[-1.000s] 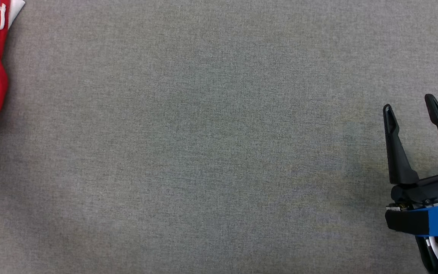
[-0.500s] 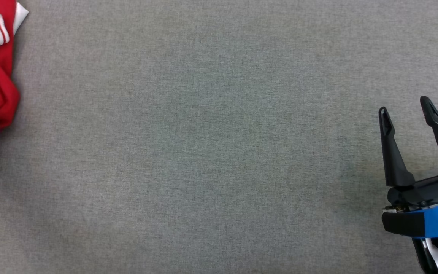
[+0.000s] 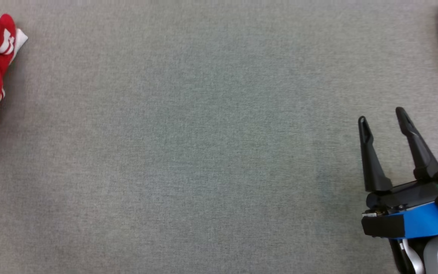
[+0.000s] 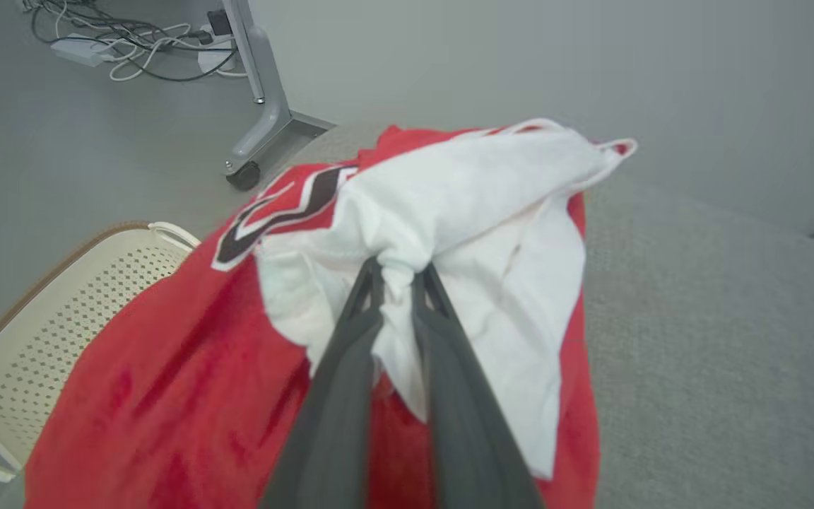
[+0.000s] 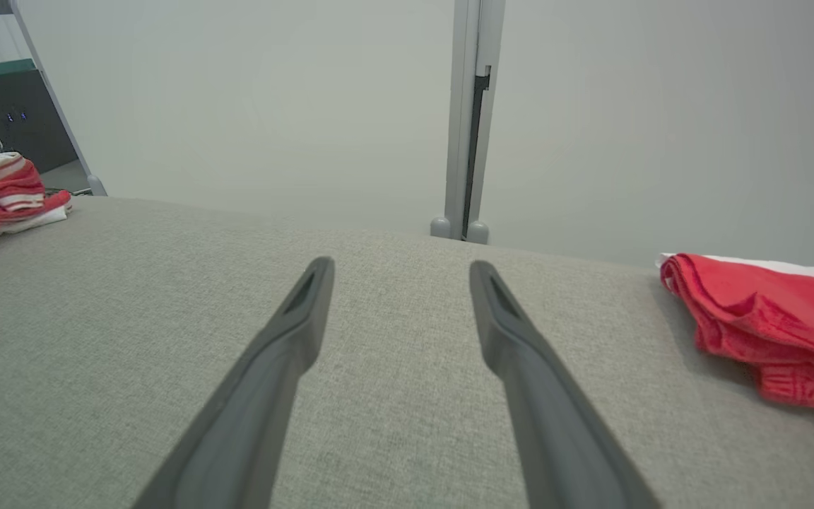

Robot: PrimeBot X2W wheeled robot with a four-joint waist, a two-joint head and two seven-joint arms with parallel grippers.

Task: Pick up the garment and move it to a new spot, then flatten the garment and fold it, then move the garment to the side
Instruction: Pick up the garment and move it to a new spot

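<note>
**Pinching the limp garment (image 4: 167, 396) with the left hand (image 4: 396, 268)**

Its fingers (image 4: 350, 332) are squeezing a bunched white fold, with the red rest sagging, crumpled, at the surface's (image 3: 203, 152) left edge. The cloth is looking light, soft and stretchy, so a thick bunch or seam is likely holding best. The right hand (image 3: 381, 115) is hovering open, near right.
</note>
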